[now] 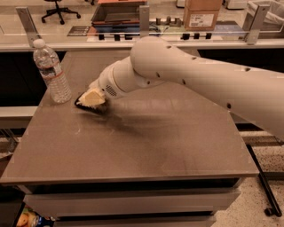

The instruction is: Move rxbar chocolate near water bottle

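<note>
The water bottle [51, 71] stands upright at the table's far left, clear with a white cap and a white-and-red label. My gripper [92, 99] is just right of it, low over the table. It is open over the rxbar chocolate [85, 106], a flat black wrapper that sticks out under the yellowish fingers [94, 97]. The bar's lower edge is on the table surface, about a hand's width from the bottle's base. My white arm [191, 75] reaches in from the right and hides most of the bar.
The brown table [146, 146] has its front edge near me and its left edge just beyond the bottle. Behind it runs a counter with a glass rail [133, 37], a cardboard box [202, 13] and a tray [117, 13].
</note>
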`<act>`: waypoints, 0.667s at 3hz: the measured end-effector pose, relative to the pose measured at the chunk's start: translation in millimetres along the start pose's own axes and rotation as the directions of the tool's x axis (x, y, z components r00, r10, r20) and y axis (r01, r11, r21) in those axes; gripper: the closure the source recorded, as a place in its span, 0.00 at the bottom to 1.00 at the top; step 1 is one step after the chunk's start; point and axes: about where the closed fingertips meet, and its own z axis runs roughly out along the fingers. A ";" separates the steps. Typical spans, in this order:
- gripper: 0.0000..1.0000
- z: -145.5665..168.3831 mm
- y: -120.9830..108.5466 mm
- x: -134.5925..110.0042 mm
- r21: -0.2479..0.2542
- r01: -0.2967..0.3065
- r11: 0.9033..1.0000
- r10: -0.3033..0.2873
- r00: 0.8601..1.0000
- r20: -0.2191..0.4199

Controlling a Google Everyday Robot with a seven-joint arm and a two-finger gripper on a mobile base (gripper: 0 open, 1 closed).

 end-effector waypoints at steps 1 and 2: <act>0.00 0.3 1.5 -1.4 -0.002 0.003 1.000 -0.003 1.000 0.000; 0.00 0.4 1.6 -1.4 -0.002 0.003 1.000 -0.003 1.000 0.000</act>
